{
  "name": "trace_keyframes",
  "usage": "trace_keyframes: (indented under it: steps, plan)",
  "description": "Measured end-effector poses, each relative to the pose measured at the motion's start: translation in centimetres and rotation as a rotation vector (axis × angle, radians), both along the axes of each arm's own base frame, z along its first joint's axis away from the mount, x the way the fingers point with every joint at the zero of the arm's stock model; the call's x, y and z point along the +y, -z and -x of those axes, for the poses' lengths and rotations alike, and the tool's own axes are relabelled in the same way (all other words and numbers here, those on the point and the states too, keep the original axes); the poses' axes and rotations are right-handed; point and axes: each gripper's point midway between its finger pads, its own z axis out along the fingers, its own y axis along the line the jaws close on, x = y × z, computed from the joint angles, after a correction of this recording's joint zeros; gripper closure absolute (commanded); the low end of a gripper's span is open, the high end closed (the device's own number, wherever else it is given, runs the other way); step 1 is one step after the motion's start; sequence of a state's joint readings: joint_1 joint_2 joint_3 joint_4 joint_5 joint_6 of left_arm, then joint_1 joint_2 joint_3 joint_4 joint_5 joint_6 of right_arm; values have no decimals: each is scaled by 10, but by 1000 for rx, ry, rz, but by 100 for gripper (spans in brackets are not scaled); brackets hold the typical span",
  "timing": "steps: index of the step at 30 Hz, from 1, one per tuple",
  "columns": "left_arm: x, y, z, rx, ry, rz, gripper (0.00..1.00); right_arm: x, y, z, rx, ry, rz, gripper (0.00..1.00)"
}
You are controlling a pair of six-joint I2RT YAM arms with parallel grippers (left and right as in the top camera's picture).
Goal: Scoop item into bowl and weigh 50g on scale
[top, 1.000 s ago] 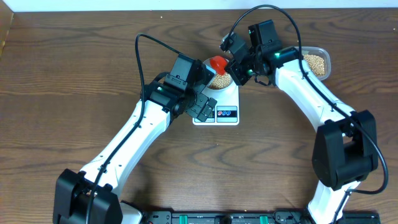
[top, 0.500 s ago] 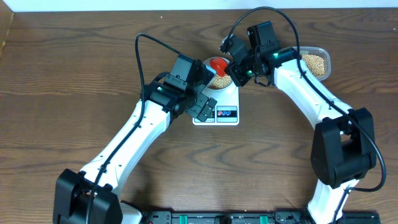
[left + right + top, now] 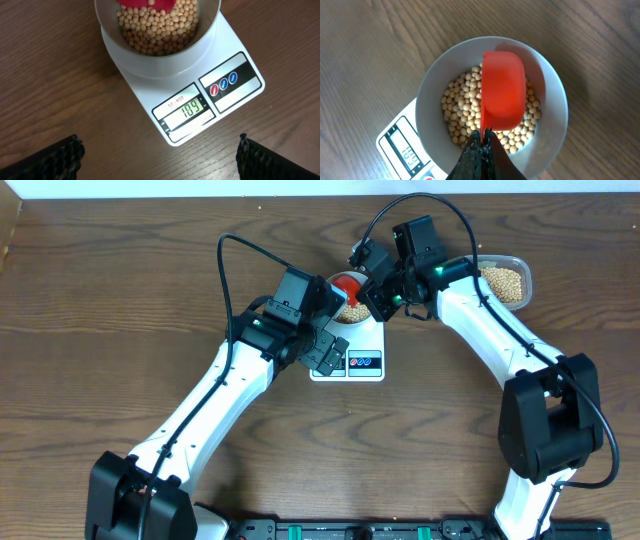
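We see the scale (image 3: 145, 92) as a flat white slab with rounded corners, set square on the dark, grained wooden table (image 3: 100, 300). From overhead it sits just above the centre of the frame. Its grey display (image 3: 186, 109) shows dark digits that look like 189, though we cannot tell if there is a decimal point. Beside the display is a small row of round buttons (image 3: 223, 83), one red and the others blue.

The bowl (image 3: 430, 105) stands on the scale's platform. It is round, smooth and pale, with a plain matte wall. Inside is a layer of beans (image 3: 160, 32), small, round and tan-yellow, packed loosely and covering most of the bottom.

A glossy red plastic scoop (image 3: 502, 90) with a rounded cup hangs over the middle of the bowl, its smooth outer side facing the right wrist camera. The right gripper (image 3: 482, 135) is clenched on the scoop's near end, its dark fingers pressed together at the lower middle of that view.

The left gripper (image 3: 159, 152) is released. Its two black, rough-textured fingertips sit far apart in the lower corners of the left wrist view, and nothing is between them but the table and the scale's front corner.

At the upper right of the overhead view, a clear plastic tub (image 3: 525, 280) with rounded corners holds more beans.
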State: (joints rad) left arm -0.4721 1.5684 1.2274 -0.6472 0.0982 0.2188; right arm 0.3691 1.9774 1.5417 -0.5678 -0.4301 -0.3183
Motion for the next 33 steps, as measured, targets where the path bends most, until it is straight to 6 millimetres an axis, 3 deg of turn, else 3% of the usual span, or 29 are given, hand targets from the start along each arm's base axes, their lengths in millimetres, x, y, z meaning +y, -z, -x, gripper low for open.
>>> trace_keyframes:
  steps: [13, 21, 33]
  plan:
    - [0, 0, 0, 0, 0, 0, 0, 2, -2, 1, 16, 9, -27, 99]
    - [0, 0, 0, 0, 0, 0, 1, -11, -4, -6, 32, 52, -47, 99]
    - [0, 0, 0, 0, 0, 0, 0, -10, -28, -1, 51, 46, -141, 99]
